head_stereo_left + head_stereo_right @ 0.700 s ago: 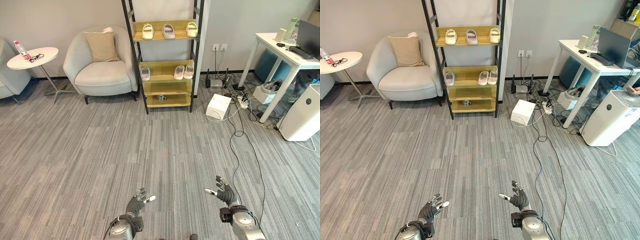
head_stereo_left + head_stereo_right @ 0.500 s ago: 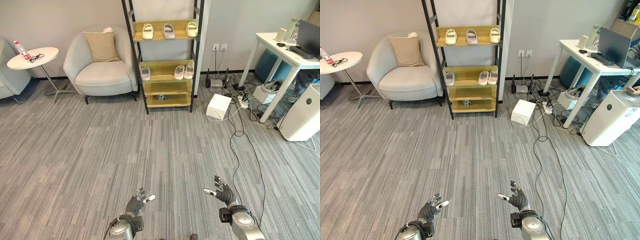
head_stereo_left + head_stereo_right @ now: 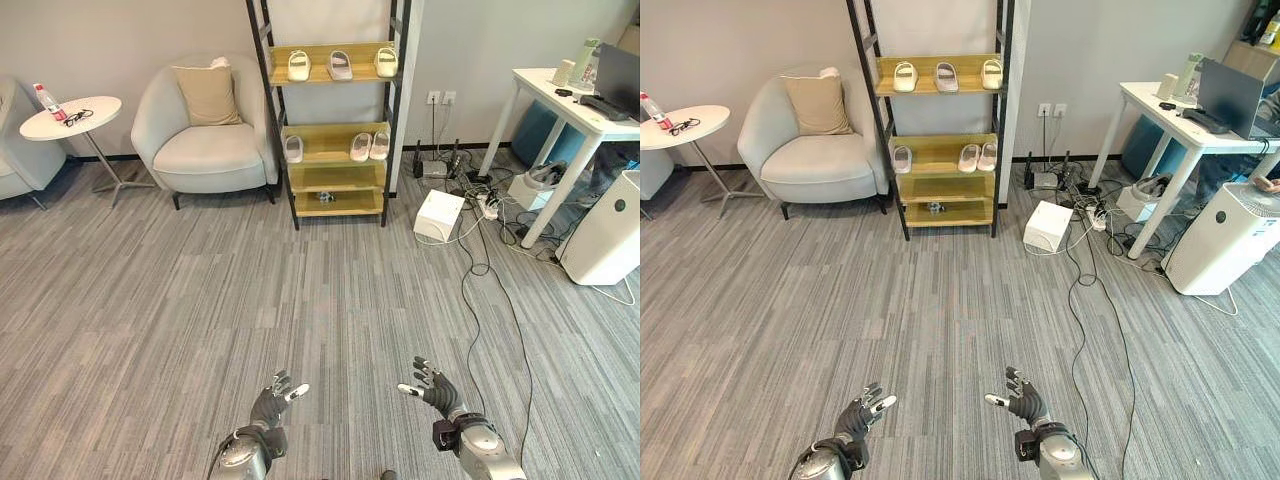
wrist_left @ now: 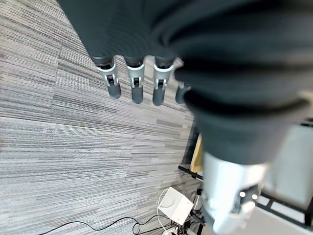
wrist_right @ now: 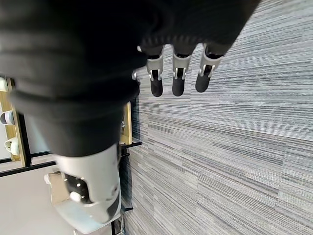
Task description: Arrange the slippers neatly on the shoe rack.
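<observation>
In the left eye view, the shoe rack [image 3: 333, 128] is standing against the far wall, well apart from the robot, with three pale slippers [image 3: 338, 65] sitting in a row on its upper shelf and three more, the lower slippers [image 3: 362, 146], lying on the middle shelf: one at the left end, two side by side at the right. An armchair [image 3: 205, 140] is standing just beside the rack, and a white desk [image 3: 570, 110] is standing off to the right. The left hand [image 3: 272, 404] and right hand [image 3: 432, 389] are hovering well above the grey carpet [image 3: 200, 300], both with fingers spread and holding nothing.

In the right eye view, the same scene is showing, with a round side table [image 3: 680, 125] standing at the far left.

In the left wrist view, the fingers [image 4: 136, 85] are hanging straight and apart above the carpet.

In the right wrist view, the fingers [image 5: 178, 78] are likewise pointing out straight, gripping nothing
</observation>
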You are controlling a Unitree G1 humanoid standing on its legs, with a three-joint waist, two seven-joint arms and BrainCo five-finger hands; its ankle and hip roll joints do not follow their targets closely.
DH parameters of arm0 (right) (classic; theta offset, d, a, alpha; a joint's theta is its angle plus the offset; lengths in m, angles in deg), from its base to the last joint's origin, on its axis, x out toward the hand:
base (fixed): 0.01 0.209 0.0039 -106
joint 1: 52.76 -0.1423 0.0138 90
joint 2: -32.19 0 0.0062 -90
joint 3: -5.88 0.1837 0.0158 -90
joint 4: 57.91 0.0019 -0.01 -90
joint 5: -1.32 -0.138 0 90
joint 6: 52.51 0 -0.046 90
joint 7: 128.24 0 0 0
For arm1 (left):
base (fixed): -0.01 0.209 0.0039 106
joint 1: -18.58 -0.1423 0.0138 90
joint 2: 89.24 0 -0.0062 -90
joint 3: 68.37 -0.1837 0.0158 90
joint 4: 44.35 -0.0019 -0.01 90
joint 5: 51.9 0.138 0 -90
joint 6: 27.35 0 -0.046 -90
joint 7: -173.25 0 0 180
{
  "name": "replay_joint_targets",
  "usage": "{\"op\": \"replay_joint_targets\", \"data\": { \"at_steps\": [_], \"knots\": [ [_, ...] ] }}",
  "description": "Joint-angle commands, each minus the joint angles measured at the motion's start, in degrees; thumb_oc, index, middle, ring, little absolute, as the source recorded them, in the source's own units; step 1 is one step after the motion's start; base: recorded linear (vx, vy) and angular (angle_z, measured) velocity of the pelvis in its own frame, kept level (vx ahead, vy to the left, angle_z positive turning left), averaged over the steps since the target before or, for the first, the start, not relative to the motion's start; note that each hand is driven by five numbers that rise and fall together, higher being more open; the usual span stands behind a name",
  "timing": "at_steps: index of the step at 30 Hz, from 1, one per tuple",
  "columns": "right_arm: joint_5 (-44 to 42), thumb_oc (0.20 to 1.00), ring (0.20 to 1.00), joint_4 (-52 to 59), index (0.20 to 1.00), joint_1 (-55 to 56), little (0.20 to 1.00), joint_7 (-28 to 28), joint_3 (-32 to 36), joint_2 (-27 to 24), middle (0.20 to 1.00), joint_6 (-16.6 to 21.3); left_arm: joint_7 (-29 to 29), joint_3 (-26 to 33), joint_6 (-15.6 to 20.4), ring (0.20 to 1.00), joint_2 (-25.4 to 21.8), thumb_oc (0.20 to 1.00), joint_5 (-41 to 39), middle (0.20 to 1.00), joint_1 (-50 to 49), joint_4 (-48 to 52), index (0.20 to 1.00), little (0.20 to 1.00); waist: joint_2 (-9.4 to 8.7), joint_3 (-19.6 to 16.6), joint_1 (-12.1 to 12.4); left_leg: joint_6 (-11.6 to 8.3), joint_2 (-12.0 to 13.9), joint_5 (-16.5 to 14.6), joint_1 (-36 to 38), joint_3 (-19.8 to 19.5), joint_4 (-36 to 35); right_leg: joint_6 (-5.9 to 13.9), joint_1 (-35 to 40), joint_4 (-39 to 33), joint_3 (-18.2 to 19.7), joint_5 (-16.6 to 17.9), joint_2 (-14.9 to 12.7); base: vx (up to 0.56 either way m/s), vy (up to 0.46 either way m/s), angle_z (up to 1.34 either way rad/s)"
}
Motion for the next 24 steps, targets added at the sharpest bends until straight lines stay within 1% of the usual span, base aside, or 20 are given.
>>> {"op": "replay_joint_targets", "data": {
  "at_steps": [1, 5, 8, 9, 11, 12, 14, 15, 16, 17, 18, 19, 20, 21, 22, 23, 24],
  "knots": [
    [-1.57, 1.000, 1.000, 2.51, 1.000, -1.89, 1.000, 0.25, -1.05, 0.08, 1.000, 1.07, 0.32, 0.53, 1.74, 1.000, -0.32, 1.000, 0.10, 1.000, 4.52, -0.72, 1.000, 1.000, -2.88, -1.03, 1.06, -1.64, -0.39, -2.56, -2.69, -4.99, -0.48, 4.00, -0.43, 0.07, -1.12, -1.16, -4.62, -0.03, 0.042, 0.00],
    [-1.25, 1.000, 1.000, 1.66, 1.000, -2.92, 1.000, 0.05, -0.96, -0.17, 1.000, 1.14, -0.26, 0.92, 2.01, 1.000, -0.39, 1.000, 0.16, 1.000, 4.77, -0.67, 1.000, 1.000, -3.27, -0.10, 1.25, -1.35, -0.67, -2.37, -3.67, -4.82, -0.48, 4.39, -1.72, 0.07, -0.91, -0.46, -4.85, -0.04, 0.061, -0.01],
    [-1.12, 1.000, 1.000, 1.85, 1.000, -3.37, 1.000, -0.42, -0.26, -0.29, 1.000, 1.14, -1.07, 1.90, 1.99, 1.000, -0.46, 1.000, -0.25, 1.000, 5.03, -0.14, 1.000, 1.000, -3.67, 0.55, 1.41, -0.64, -1.32, -2.69, -4.04, -4.62, -0.48, 4.94, -2.03, 0.07, -0.72, 0.11, -5.65, -0.02, 0.121, -0.02],
    [-0.96, 1.000, 1.000, 1.96, 1.000, -3.74, 1.000, -0.49, -0.01, -0.55, 1.000, 1.21, -1.24, 2.05, 1.97, 1.000, -0.68, 1.000, 0.15, 1.000, 5.51, -0.53, 1.000, 1.000, -3.74, 1.23, 1.19, 0.20, -1.83, -2.92, -3.72, -4.63, -0.48, 5.07, -2.79, 2.33, -0.36, -0.08, -6.30, -0.04, 0.199, -0.01],
    [-0.45, 1.000, 1.000, 2.92, 1.000, -4.23, 1.000, -0.81, 0.26, -1.00, 1.000, 1.22, -1.70, 2.44, 2.12, 1.000, -1.13, 1.000, 0.42, 1.000, 6.16, 0.02, 1.000, 1.000, -3.47, 2.36, 1.05, 1.15, -2.23, -3.06, -3.82, -4.28, -0.48, 5.85, -6.78, 9.04, 0.46, -0.97, -7.01, -0.07, 0.202, -0.05],
    [-0.01, 1.000, 1.000, 3.13, 1.000, -4.56, 1.000, -1.03, 0.30, -0.89, 1.000, 1.23, -1.83, 2.94, 2.16, 1.000, -1.25, 1.000, 0.47, 1.000, 6.41, -0.37, 1.000, 1.000, -3.43, 3.08, 1.06, 1.64, -2.47, -3.41, -3.46, -3.45, -0.48, 6.76, -8.78, 12.65, 0.68, -0.65, -7.63, -0.05, 0.163, -0.11],
    [1.47, 1.000, 1.000, 3.31, 1.000, -5.34, 1.000, -2.00, 0.32, -0.92, 1.000, 1.29, -1.80, 3.94, 2.29, 1.000, -1.47, 1.000, -0.12, 1.000, 6.65, -0.71, 1.000, 1.000, -3.43, 4.32, 1.09, 2.06, -2.78, -3.60, -2.75, -2.66, -0.48, 7.45, -11.60, 17.67, 0.93, 1.89, -8.26, 0.03, 0.116, -0.31],
    [1.22, 1.000, 1.000, 3.94, 1.000, -5.41, 1.000, -2.05, 0.67, -0.75, 1.000, 1.37, -1.15, 5.09, 2.28, 1.000, -1.61, 1.000, -2.63, 1.000, 6.59, -0.41, 1.000, 1.000, -3.37, 4.72, 1.06, 1.80, -2.49, -3.89, -2.21, -2.61, -0.48, 7.00, -13.60, 17.91, 0.54, 2.58, -8.03, 0.07, 0.051, -0.44],
    [1.23, 1.000, 1.000, 3.95, 1.000, -5.40, 1.000, -2.05, 0.66, -0.76, 1.000, 1.36, -1.14, 5.10, 2.28, 1.000, -1.61, 1.000, -2.65, 1.000, 6.59, -0.41, 1.000, 1.000, -3.33, 4.74, 1.04, 1.78, -2.44, -3.93, -2.16, -2.63, -0.48, 6.98, -13.54, 17.91, 0.50, 2.55, -7.99, 0.16, 0.011, -0.37],
    [0.86, 1.000, 1.000, 4.02, 1.000, -5.43, 1.000, -2.05, 1.11, -1.08, 1.000, 1.53, -0.81, 5.31, 2.39, 1.000, -1.96, 1.000, -3.13, 1.000, 6.71, -0.31, 1.000, 1.000, -3.26, 4.93, 0.57, 1.47, -2.35, -4.32, -1.66, -2.87, -0.48, 6.60, -14.51, 14.35, -0.30, 2.86, -7.48, 0.10, -0.010, -0.15],
    [0.86, 1.000, 1.000, 4.02, 1.000, -5.43, 1.000, -2.05, 1.10, -1.08, 1.000, 1.53, -0.81, 5.31, 2.39, 1.000, -1.96, 1.000, -3.13, 1.000, 6.71, -0.31, 1.000, 1.000, -3.25, 4.95, 0.56, 1.47, -2.34, -4.32, -1.65, -2.88, -0.48, 6.60, -14.48, 14.34, -0.31, 2.86, -7.48, 0.16, -0.027, -0.07],
    [0.67, 1.000, 1.000, 4.05, 1.000, -5.64, 1.000, -2.08, 1.26, -1.28, 1.000, 1.60, -0.72, 5.42, 2.39, 1.000, -2.15, 1.000, -3.41, 1.000, 7.19, -0.72, 1.000, 1.000, -3.35, 5.18, 0.21, 1.22, -2.27, -4.62, -1.37, -3.01, -0.48, 6.47, -15.59, 12.47, -0.51, 3.40, -7.00, 0.19, -0.061, 0.04],
    [1.03, 1.000, 1.000, 3.36, 1.000, -5.75, 1.000, -2.32, 1.46, -1.63, 1.000, 1.36, -0.36, 5.42, 2.24, 1.000, -2.45, 1.000, -3.06, 1.000, 7.93, -1.27, 1.000, 1.000, -3.90, 5.26, -0.59, 0.92, -2.58, -5.44, -0.60, -3.61, -0.48, 6.70, -16.86, 8.32, -1.36, 5.12, -6.38, 0.20, -0.062, 0.04],
    [1.03, 1.000, 1.000, 3.35, 1.000, -5.76, 1.000, -2.32, 1.46, -1.65, 1.000, 1.37, -0.35, 5.43, 2.25, 1.000, -2.43, 1.000, -3.06, 1.000, 7.94, -1.29, 1.000, 1.000, -3.79, 5.37, -0.67, 0.89, -2.47, -5.51, -0.46, -3.70, -0.48, 6.68, -16.61, 8.15, -1.50, 5.16, -6.30, 0.30, -0.093, 0.05],
    [1.51, 1.000, 1.000, 3.17, 1.000, -5.76, 1.000, -2.99, 1.77, -1.48, 1.000, 1.03, 0.09, 5.75, 1.83, 1.000, -2.27, 1.000, -3.70, 1.000, 8.73, -2.02, 1.000, 1.000, -4.23, 5.14, -1.29, 0.58, -2.52, -6.49, 0.63, -4.22, -0.48, 6.90, -17.01, 5.93, -2.83, 6.33, -5.75, 0.17, -0.051, 0.18],
    [1.51, 1.000, 1.000, 3.18, 1.000, -5.76, 1.000, -3.00, 1.77, -1.49, 1.000, 1.02, 0.11, 5.76, 1.83, 1.000, -2.26, 1.000, -3.71, 1.000, 8.74, -2.04, 1.000, 1.000, -4.16, 5.22, -1.37, 0.57, -2.45, -6.53, 0.72, -4.30, -0.48, 6.89, -16.85, 5.85, -2.94, 6.33, -5.71, 0.26, -0.087, 0.34],
    [1.54, 1.000, 1.000, 3.29, 1.000, -5.56, 1.000, -3.18, 1.98, -1.36, 1.000, 0.81, 0.30, 6.01, 1.67, 1.000, -2.16, 1.000, -4.13, 1.000, 8.78, -1.96, 1.000, 1.000, -4.40, 4.91, -1.58, 0.29, -2.35, -7.20, 1.36, -4.41, -0.48, 6.75, -16.50, 5.77, -3.28, 6.19, -5.48, 0.21, -0.084, 0.57]
  ]
}}
